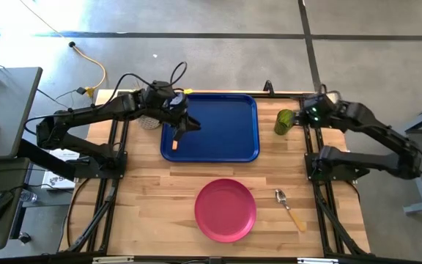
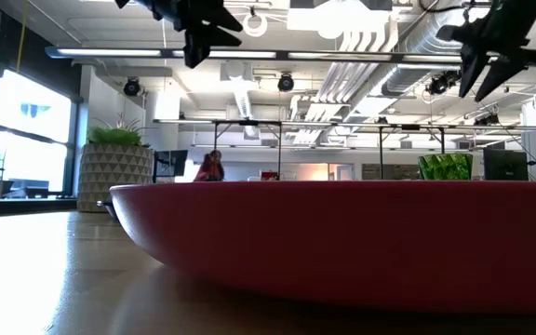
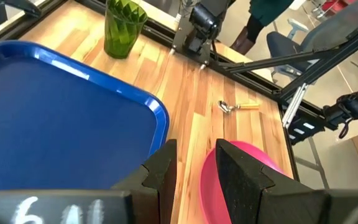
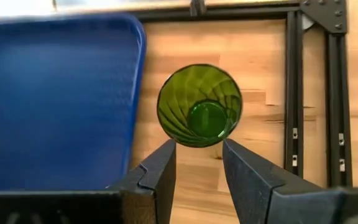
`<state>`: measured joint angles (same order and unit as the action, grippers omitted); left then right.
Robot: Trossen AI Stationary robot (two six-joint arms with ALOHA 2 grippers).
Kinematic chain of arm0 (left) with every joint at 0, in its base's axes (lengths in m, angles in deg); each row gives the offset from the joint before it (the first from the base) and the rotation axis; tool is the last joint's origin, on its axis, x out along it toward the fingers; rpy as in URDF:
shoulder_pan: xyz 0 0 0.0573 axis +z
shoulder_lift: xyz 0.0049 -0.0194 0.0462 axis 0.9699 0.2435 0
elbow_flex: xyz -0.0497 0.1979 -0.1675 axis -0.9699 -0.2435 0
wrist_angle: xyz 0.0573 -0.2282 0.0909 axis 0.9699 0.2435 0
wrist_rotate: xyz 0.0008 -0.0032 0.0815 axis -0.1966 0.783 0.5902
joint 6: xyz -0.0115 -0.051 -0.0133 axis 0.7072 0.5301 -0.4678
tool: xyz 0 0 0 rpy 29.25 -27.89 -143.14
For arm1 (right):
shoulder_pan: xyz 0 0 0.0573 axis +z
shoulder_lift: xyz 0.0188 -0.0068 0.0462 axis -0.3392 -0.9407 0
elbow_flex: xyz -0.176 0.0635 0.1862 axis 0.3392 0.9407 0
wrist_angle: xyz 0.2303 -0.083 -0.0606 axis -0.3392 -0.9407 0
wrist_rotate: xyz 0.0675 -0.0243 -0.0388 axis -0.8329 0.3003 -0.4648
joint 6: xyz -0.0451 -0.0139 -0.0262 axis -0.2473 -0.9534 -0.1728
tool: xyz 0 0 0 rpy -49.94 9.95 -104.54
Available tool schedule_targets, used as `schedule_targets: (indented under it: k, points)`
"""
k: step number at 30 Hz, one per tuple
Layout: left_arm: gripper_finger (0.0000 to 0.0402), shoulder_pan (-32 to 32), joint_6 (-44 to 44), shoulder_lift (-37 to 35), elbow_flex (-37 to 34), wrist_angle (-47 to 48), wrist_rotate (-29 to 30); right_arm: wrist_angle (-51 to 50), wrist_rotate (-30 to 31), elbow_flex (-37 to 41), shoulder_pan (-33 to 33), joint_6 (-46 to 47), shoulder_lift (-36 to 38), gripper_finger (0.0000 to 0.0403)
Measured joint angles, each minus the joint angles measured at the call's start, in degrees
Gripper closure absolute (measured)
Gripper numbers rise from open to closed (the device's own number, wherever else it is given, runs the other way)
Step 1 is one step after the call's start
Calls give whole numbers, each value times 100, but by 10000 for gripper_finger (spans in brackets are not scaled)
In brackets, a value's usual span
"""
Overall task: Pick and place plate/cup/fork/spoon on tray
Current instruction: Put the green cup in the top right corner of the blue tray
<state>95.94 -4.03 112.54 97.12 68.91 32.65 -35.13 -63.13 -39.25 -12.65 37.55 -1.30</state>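
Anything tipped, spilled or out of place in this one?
Nothing stands out. The cup stands upright on the table beside the tray; the plate and spoon lie flat, apart from each other.

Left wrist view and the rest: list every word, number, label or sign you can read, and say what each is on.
Whitish handwritten marks on the left gripper's dark body, left wrist view: blurred and cut off by the picture's edge, only a "6" readable.
Tray, plate, cup, spoon: no text or labels visible.
Papers beside the table's left side, high view: too small to read.
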Motion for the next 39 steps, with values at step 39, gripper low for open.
schedule_targets:
  k: [39]
  points:
    - [302, 9, -87, 0, 0, -3, 26, 540, -1029, 5, -2444, -2230, -2895, 279]
